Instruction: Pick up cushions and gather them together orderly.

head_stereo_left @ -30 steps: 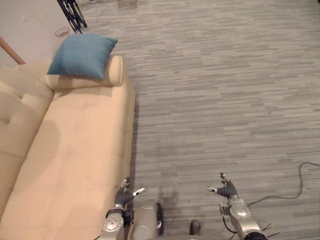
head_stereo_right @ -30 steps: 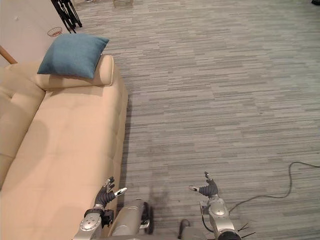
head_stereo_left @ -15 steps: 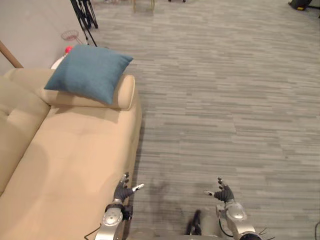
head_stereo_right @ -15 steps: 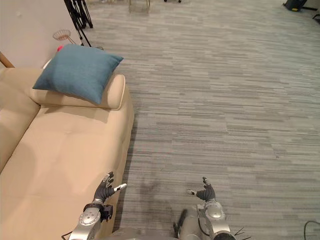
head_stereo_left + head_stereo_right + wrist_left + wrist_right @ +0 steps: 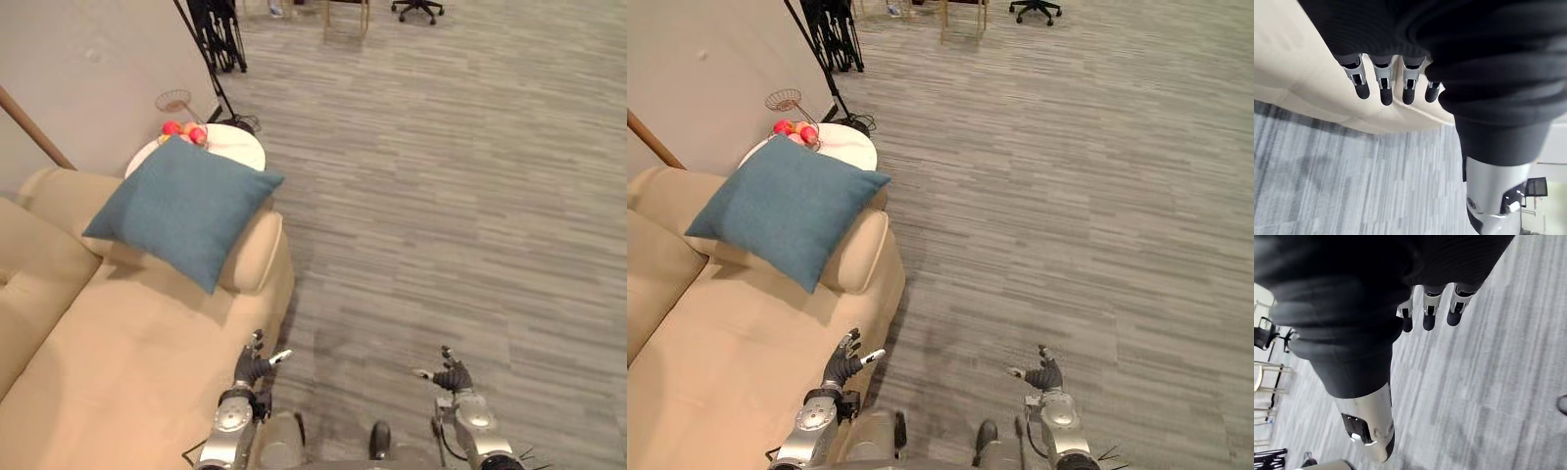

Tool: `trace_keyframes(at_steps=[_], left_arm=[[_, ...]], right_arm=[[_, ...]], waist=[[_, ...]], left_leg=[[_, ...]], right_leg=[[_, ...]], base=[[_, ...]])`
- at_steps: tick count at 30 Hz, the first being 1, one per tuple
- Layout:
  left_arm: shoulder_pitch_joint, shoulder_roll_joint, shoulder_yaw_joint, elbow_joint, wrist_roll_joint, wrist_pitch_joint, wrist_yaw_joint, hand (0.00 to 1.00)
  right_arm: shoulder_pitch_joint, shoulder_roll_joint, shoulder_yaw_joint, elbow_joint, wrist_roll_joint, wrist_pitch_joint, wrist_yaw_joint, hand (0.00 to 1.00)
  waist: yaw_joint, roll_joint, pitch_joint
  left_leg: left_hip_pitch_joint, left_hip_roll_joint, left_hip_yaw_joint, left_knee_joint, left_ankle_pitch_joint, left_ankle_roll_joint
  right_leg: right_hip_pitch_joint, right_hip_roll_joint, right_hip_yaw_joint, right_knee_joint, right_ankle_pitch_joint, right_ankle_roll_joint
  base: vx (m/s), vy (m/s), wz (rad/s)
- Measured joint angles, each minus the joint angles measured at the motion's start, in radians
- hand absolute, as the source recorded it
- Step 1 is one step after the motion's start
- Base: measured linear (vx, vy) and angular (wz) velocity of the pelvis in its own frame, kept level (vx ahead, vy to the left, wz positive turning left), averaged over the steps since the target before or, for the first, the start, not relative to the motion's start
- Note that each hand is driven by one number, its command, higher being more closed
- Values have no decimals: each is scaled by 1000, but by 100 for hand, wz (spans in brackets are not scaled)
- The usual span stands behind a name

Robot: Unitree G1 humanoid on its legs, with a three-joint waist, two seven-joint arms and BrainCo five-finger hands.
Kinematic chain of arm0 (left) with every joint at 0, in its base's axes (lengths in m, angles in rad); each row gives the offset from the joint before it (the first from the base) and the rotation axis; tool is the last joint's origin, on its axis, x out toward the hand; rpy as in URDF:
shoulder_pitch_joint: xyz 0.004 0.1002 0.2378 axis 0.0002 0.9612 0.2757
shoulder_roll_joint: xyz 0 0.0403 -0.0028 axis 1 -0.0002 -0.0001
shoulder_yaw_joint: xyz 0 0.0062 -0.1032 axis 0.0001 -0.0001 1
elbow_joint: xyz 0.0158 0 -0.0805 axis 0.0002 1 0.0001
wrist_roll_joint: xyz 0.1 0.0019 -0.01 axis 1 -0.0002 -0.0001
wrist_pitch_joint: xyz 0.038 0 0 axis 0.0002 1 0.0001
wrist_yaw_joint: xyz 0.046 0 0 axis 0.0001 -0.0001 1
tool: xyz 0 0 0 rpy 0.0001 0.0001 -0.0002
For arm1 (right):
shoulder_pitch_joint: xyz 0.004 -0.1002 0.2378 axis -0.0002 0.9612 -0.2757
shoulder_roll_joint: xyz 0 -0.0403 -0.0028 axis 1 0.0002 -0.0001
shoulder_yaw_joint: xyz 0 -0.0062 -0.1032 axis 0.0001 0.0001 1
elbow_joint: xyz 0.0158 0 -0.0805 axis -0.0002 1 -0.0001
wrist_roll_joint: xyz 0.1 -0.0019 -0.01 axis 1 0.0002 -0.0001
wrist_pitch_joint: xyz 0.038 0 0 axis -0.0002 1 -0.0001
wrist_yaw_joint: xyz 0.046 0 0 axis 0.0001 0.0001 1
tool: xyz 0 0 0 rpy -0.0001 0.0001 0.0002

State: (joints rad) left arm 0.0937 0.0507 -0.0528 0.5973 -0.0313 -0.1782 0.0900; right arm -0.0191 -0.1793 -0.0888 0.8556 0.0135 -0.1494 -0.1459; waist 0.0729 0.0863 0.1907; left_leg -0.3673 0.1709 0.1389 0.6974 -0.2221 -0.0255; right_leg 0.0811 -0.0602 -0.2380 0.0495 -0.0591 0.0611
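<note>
Change: the whole view has shifted since a second ago, so the camera moved, not the things; blue cushion (image 5: 181,211) now sits larger at mid-left, judged closer to a first pick
Cushion: propped on the armrest of beige sofa (image 5: 127,362), untouched
Left hand (image 5: 253,364), right hand (image 5: 453,375): bottom of frame, fingers spread, empty
Wire basket (image 5: 174,99), upper left: contents not discernible; red round things (image 5: 172,128) lie on white table (image 5: 240,149) nearby

left robot hand (image 5: 253,366) held forward, fingers loosely spread, empty, right robot hand (image 5: 453,377) alike, well apart
</note>
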Motion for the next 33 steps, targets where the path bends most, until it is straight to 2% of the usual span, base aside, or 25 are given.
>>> trace_keyframes(at_steps=[1, 2, 3, 4, 5, 6, 8, 9, 10, 11, 13, 15, 16, 17, 18, 19, 20, 21, 22, 23, 25, 26, 28, 30, 33], left_arm=[[14, -5, -4, 5, 0, 1, -1, 0], [22, 4, -5, 1, -1, 7, -1, 0], [21, 15, 2, -5, -1, 6, -1, 0], [20, 16, 8, -6, -1, 6, -1, 0], [25, 15, 19, -5, -1, 10, -1, 0], [27, 14, 21, -5, -1, 14, -1, 0], [52, 13, 15, -7, -2, 16, -3, 0], [72, 17, 15, -7, -7, 17, -2, 0], [77, 23, 15, -7, -8, 18, -2, 0], [86, 32, 15, -7, -11, 18, -1, 0], [97, 33, 17, -7, -28, 17, 2, 0], [94, 43, 25, -6, -46, 17, 5, 0], [83, 43, 26, -6, -53, 17, 6, 0], [59, 36, 24, -7, -62, 16, 9, 0], [41, 28, 23, -7, -68, 16, 13, 0], [14, 14, 21, -7, -73, 16, 21, 0], [-5, 10, 20, -9, -75, 14, 23, 0], [-11, 10, 13, -16, -76, 13, 22, 0], [-17, -8, 14, -9, -76, 15, 23, 0], [-6, -30, 15, -29, -76, 12, 21, 0], [9, -35, 16, -38, -77, 10, 21, 0], [6, -37, 16, -38, -79, 9, 20, 0], [-3, -46, 15, -38, -85, 8, 20, 0], [-3, -46, 5, -38, -88, 7, 20, 0], [-4, -31, -7, -37, -93, 7, 20, 0]], right_arm=[[12, -10, -21, 8, 9, 3, -8, 0], [14, 12, -8, 20, 17, 6, -7, 0], [7, 17, -8, 20, 16, 2, -7, 0], [1, 17, -7, 20, 16, 2, -7, 0], [-26, 17, -4, 22, 15, 3, -7, 0], [-33, 16, -2, 22, 13, 3, -7, 0], [-41, 17, 11, 23, -10, 2, -5, 0], [-44, 26, 16, 23, -25, 2, -3, 0], [-38, 29, 18, 24, -28, 2, -3, 0], [-17, 34, 19, 24, -36, 2, -2, 0], [12, 36, 32, 24, -46, 4, -1, 0], [12, 37, 41, 23, -46, 4, 1, 0], [18, 37, 40, 21, -46, 3, 2, 0], [27, 36, 38, 18, -43, 4, 0, 0], [36, 36, 35, 10, -42, 4, 0, 0], [58, 36, 24, -17, -41, 5, -2, 0], [77, 39, 7, -26, -30, 4, -3, 0], [94, 41, 2, -28, -18, 4, -5, 0], [102, 37, -2, -26, -13, 4, -5, 0], [109, 33, -22, -43, -8, 5, -5, 0], [110, 33, -40, -84, -2, 1, -6, 0], [111, 38, -42, -97, 7, -1, -7, 0], [114, 44, -60, -98, 25, -1, -7, 0], [116, 68, -105, -95, 38, -1, -12, 0], [115, 74, -148, -83, 76, -1, -26, 0]], waist=[[9, 32, -8], [18, -22, -14], [26, -39, -17], [30, -40, -17], [40, -41, -17], [47, -41, -17], [53, -51, -19], [49, -60, -21], [47, -65, -22], [43, -69, -24], [29, -76, -33], [20, -72, -33], [21, -71, -34], [18, -70, -33], [10, -70, -33], [-4, -70, -33], [-4, -84, -37], [-8, -104, -40], [-10, -84, -40], [0, -58, -50], [-3, -48, -54], [-4, -41, -59], [-4, -51, -54], [-5, -59, -51], [-10, -61, -52]], left_leg=[[9, -10, 17, -172, 78, 53], [62, -72, 43, -248, 75, 44], [63, -97, 44, -255, 73, 61], [57, -103, 40, -234, 60, 81], [49, -109, 37, -180, 18, 107], [58, -112, 36, -175, 5, 111], [147, -146, 29, -221, -41, 121], [218, -178, 7, -261, -54, 132], [244, -190, -7, -272, -58, 137], [298, -209, -42, -292, -68, 147], [362, -228, -110, -331, -71, 151], [404, -227, -187, -353, -70, 150], [412, -226, -252, -353, -72, 148], [412, -224, -341, -345, -76, 141], [410, -224, -394, -338, -80, 133], [406, -225, -470, -320, -94, 110], [402, -234, -540, -284, -116, 74], [392, -248, -599, -247, -144, 44], [392, -239, -630, -234, -159, 31], [377, -198, -664, -225, -145, 1], [356, -152, -677, -242, -114, -48], [340, -117, -657, -263, -79, -84], [320, -78, -580, -282, -32, -91], [305, -23, -376, -321, 3, -99], [300, 24, -100, -395, 22, -82]], right_leg=[[36, 7, -2, 4, -46, 29], [52, -48, 0, -2, -49, 31], [52, -65, 0, -2, -49, 32], [54, -69, 3, 2, -49, 34], [55, -82, 17, 56, -66, 63], [47, -90, 25, 101, -76, 78], [-39, -138, 83, 412, -84, 165], [-141, -169, 143, 679, -16, 214], [-171, -175, 152, 770, -20, 208], [-224, -187, 143, 917, -52, 178], [-290, -188, 92, 953, -115, 89], [-340, -141, 76, 786, -155, 60], [-370, -95, 114, 675, -160, 52], [-395, -36, 200, 535, -152, 60], [-401, -8, 270, 450, -137, 69], [-400, 24, 370, 336, -110, 93], [-382, 26, 474, 215, -35, 125], [-364, -2, 495, 173, 70, 126], [-361, 11, 457, 208, 64, 95], [-359, 20, 384, 253, 29, 63], [-352, 17, 283, 286, -8, 21], [-337, 14, 220, 300, -23, -1], [-303, 6, 153, 290, -32, -16], [-253, 5, 98, 247, -35, -22], [-228, -5, 54, 189, -30, -29]], base=[[493, 224, 38], [586, 230, 45], [480, 161, 39], [456, 164, 39], [348, 147, 31], [404, 190, 36], [397, 192, 36], [367, 140, 49], [383, 77, 79], [397, 27, 90], [454, -10, 115], [427, -67, 113], [396, -181, 145], [310, -161, 172], [447, -313, 223], [376, -311, 252], [532, -488, 289], [396, -408, 230], [373, -439, 195], [274, -343, 131], [244, -392, 155], [177, -367, 158], [109, -307, 143], [59, -257, 135], [-64, -85, 73]])
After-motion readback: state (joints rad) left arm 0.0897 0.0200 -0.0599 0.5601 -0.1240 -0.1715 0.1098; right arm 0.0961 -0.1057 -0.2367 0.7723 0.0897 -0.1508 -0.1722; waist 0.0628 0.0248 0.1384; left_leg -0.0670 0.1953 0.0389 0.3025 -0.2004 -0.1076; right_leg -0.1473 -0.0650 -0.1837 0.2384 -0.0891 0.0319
